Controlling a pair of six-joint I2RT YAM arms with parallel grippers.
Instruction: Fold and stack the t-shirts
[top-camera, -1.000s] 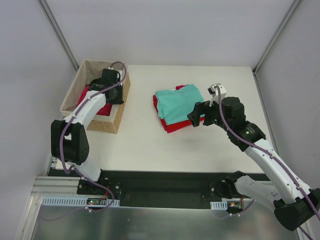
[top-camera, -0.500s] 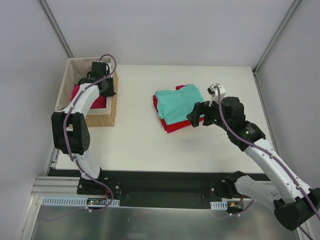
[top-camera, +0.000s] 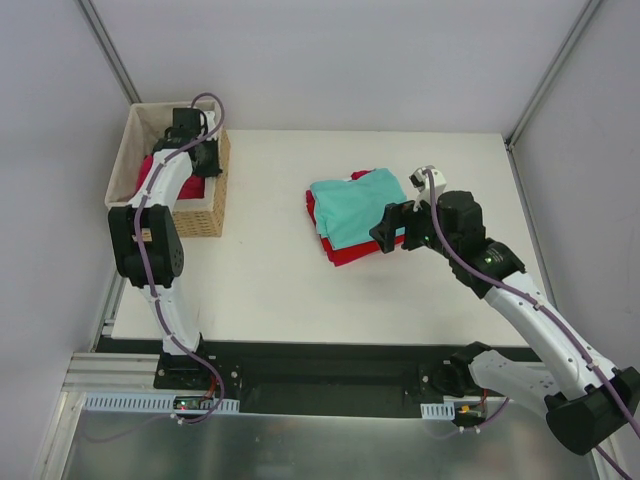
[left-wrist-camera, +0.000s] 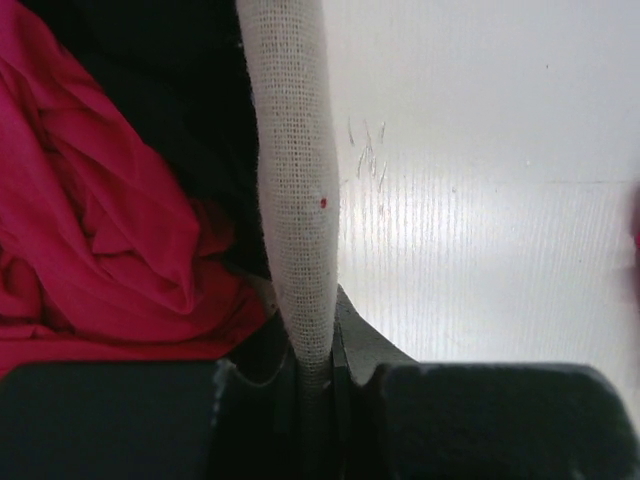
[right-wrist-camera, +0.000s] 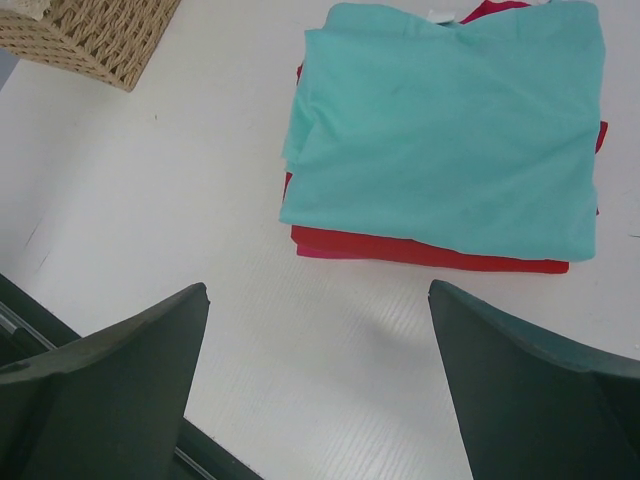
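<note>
A folded stack lies mid-table: a teal t-shirt (top-camera: 358, 205) (right-wrist-camera: 450, 130) on top of a red one (top-camera: 350, 250) (right-wrist-camera: 430, 252), with a thin pink edge under it. A crumpled magenta-pink t-shirt (left-wrist-camera: 100, 230) (top-camera: 188, 188) and a black one (left-wrist-camera: 180, 80) lie in the wicker basket (top-camera: 215, 200). My left gripper (top-camera: 200, 152) (left-wrist-camera: 318, 360) is shut on the basket's beige-lined rim (left-wrist-camera: 295, 200). Just to the near right of the stack, my right gripper (top-camera: 385, 235) (right-wrist-camera: 318, 287) hovers open with nothing between its fingers.
The basket (right-wrist-camera: 100, 30) stands at the table's far left corner, close to the left wall. White table surface (top-camera: 280, 290) stretches between basket and stack and in front of both. The arm bases sit along the near edge.
My left gripper has shut on the basket's rim, and the basket has slid left and back toward the corner. The right arm has barely shifted.
</note>
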